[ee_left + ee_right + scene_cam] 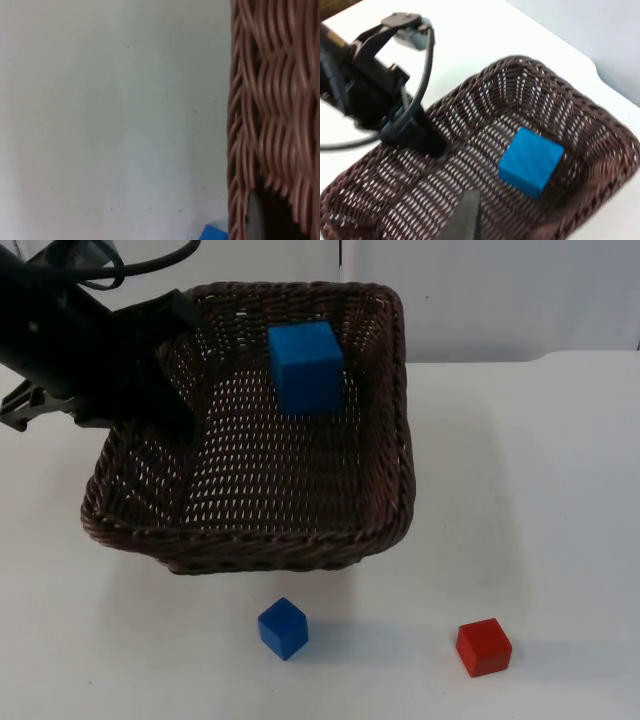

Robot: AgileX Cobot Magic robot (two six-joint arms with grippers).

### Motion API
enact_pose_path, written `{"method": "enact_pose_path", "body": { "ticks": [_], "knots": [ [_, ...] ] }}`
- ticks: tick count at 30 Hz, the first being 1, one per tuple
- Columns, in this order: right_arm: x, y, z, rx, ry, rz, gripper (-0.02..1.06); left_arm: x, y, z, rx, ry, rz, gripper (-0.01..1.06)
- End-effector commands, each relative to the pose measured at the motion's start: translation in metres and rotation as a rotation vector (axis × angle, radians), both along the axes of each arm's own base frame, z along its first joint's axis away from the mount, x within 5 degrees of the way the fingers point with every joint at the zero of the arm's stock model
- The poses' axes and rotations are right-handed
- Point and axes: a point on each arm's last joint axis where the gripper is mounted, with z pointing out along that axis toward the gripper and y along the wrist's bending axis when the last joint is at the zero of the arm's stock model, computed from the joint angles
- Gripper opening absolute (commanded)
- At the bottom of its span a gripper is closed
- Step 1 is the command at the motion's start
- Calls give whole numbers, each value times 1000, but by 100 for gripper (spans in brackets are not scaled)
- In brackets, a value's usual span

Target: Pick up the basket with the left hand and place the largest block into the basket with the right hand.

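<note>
The brown wicker basket (300,540) hangs a little above the white table, its shadow falling to the right. My left gripper (172,400) is shut on the basket's left wall, with one finger inside it; that woven wall (272,100) fills one side of the left wrist view. The largest block, a blue cube (305,367), lies inside the basket near its far wall, also seen as the blue cube (531,161) in the right wrist view. My right gripper (465,220) hovers above the basket, apart from the cube and holding nothing.
A small blue block (283,628) lies on the table in front of the basket, and a small red block (484,647) sits to its right. The grey partition wall (500,290) stands behind the basket.
</note>
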Motion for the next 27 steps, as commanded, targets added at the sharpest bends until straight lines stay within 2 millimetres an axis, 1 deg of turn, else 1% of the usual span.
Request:
{"method": "enact_pose_path", "body": {
  "ticks": [1,5,6,7,11,12,15,16,21,27],
  "knots": [
    [-12,-10,5,21,-26,-6,87,-1,-2,7,-36,-4,17,0],
    [-37,-29,12,37,-46,-7,87,-2,-3,7,-40,6,5,0],
    [-41,-32,14,43,-50,-7,87,-2,-3,7,-39,8,1,0],
    [-41,-32,14,43,-50,-7,87,-2,-3,7,-39,8,1,0],
    [-62,-48,23,66,-80,-6,87,-2,-3,7,-36,3,-4,0],
    [-62,-48,23,66,-80,-6,87,-2,-3,7,-36,3,-4,0],
    [-73,-56,26,67,-84,-3,87,-2,-3,7,-37,4,-5,0],
    [-73,-56,26,67,-84,-3,87,-2,-3,7,-37,4,-5,0],
    [-89,-69,20,70,-89,-4,87,-3,-3,7,-35,7,-10,0],
    [-100,-78,19,81,-102,-5,87,-2,-3,3,-31,15,-15,0]
  ]
}}
